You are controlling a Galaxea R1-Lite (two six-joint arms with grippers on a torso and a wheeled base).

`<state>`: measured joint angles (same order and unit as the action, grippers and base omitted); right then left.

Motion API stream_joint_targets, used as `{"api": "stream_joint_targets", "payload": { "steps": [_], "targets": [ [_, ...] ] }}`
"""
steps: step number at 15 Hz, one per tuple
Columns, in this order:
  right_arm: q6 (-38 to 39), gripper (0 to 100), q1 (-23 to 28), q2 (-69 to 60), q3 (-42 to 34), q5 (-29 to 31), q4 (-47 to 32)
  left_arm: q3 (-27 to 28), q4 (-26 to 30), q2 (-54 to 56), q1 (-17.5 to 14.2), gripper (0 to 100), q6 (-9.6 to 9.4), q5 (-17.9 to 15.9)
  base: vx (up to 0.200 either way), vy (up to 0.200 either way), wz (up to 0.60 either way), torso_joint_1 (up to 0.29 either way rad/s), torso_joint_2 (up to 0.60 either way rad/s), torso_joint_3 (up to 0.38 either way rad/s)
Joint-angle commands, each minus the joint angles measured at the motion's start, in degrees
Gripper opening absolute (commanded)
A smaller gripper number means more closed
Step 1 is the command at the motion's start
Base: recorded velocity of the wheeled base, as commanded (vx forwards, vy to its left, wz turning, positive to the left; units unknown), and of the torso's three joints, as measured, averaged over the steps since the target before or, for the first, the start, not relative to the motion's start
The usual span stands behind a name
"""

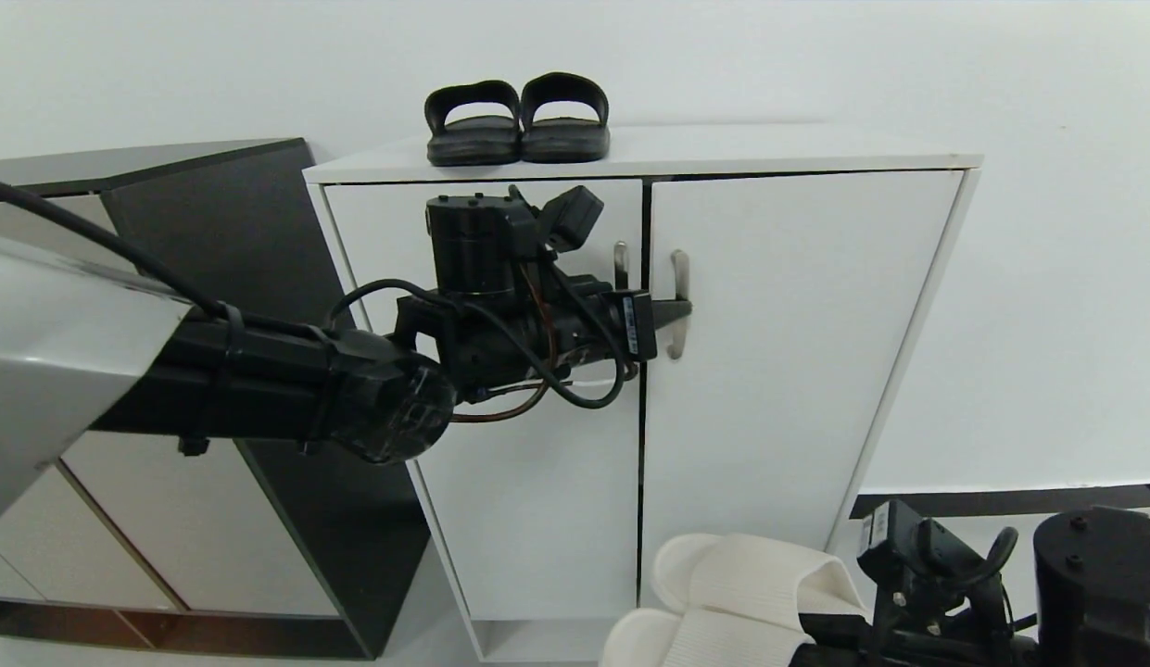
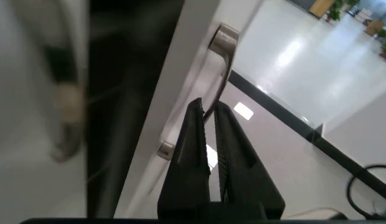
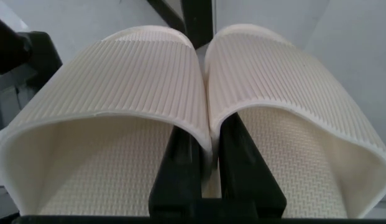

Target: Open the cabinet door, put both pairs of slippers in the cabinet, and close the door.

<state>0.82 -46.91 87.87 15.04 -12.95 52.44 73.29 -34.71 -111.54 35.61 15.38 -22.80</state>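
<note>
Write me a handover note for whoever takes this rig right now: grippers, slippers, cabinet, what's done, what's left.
Left gripper: jaws closed on the right door handle.
Right gripper: jaws closed on the white slippers, held as a pair, low in front of the cabinet.
Black slippers: side by side on the cabinet top.
Done: handle grasped, white pair in hand. In the head view both doors look shut.
Left: pull the door open, put both pairs inside, close the door.
</note>
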Motion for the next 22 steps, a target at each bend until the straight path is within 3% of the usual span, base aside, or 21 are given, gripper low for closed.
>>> {"api": "stream_joint_targets", "payload": {
  "steps": [1, 5, 6, 9, 11, 15, 19, 22],
  "targets": [
    [-0.4, 0, 0.0, -1.6, -1.1, -1.9, 0.0, -2.8, 0.0, 3.7, 1.2, 0, -0.09, -0.1, 0.0, 0.0, 0.0, 0.0, 0.0, 0.0],
    [-0.6, 0, 0.0, -2.3, -1.5, -2.4, -0.1, -8.5, -1.2, 8.9, 2.6, 0, -0.36, 0.7, 0.0, 0.0, 0.0, 0.0, 0.0, 0.0],
    [-0.6, 0, 0.0, -2.0, -1.5, -2.5, -0.1, -12.4, -3.5, 12.0, 3.4, 0, -0.97, 1.4, 0.0, 0.0, 0.0, 0.0, 0.0, 0.0],
    [-0.6, 0, 0.0, -2.1, -1.6, -3.4, -0.1, -16.5, -5.0, 15.7, 2.6, 0, -0.97, 1.4, 0.0, 0.0, 0.0, 0.0, 0.0, 0.0],
    [-0.6, 0, 0.0, -2.1, -1.6, -3.4, -0.1, -16.2, -5.0, 15.0, -0.4, 0, -0.79, 1.0, 0.0, 0.0, 0.0, 0.0, 0.0, 0.0],
    [-0.6, 0, 0.0, -1.6, -1.2, -3.2, -0.1, -11.0, -4.8, 9.2, -2.2, 0, -0.71, 1.1, 0.0, 0.0, 0.0, 0.0, 0.0, 0.0],
    [-0.4, 0, -1.0, 0.2, -1.2, -3.0, -0.5, -4.7, -5.2, 2.9, -1.9, 0, -0.88, 0.1, 0.0, 0.0, 0.0, 0.0, 0.0, 0.0],
    [-0.3, 0, -1.8, 1.3, -1.2, -1.5, -0.6, -3.2, -6.5, 1.3, -1.0, 0, -0.88, -0.1, 0.0, 0.0, 0.0, 0.0, 0.0, 0.0]
  ]
}}
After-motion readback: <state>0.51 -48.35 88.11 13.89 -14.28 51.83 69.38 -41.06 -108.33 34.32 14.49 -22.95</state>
